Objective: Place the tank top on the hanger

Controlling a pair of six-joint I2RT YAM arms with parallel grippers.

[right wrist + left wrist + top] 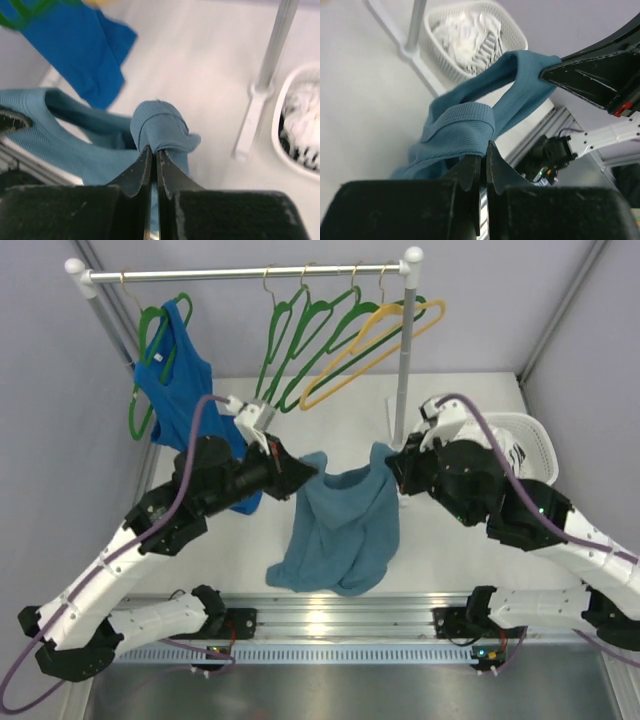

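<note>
Teal-blue cloth hangs between your two arms: the tank top (340,525) is held up by its two shoulder straps. Its body falls in loose folds, and the lower edge seems to rest on the table (450,540), near the front where the arm bases are. Your left gripper (305,472) is closed tight on one strap; in the left wrist view the ribbed edge of this strap is pinched between the two fingers, with almost no gap between them. Your right gripper (392,468) is closed too, on the other strap, and in the right wrist view the strap is folded over just above the fingertips. The neck opening sags between the two grippers. So the tank top is in the middle of the table, in front of the clothes rail (250,273), and it touches no hanger. The hanger (272,340), thin and green, hangs by its hook on the rail among others alike, behind and above the left gripper; a yellow hanger (370,361) hangs just beside this group. At the left end of the rail a royal-blue tank top (175,390) is on another green hanger. A white basket (545,445) with white cloth inside stands at the right, behind your right arm.
</note>
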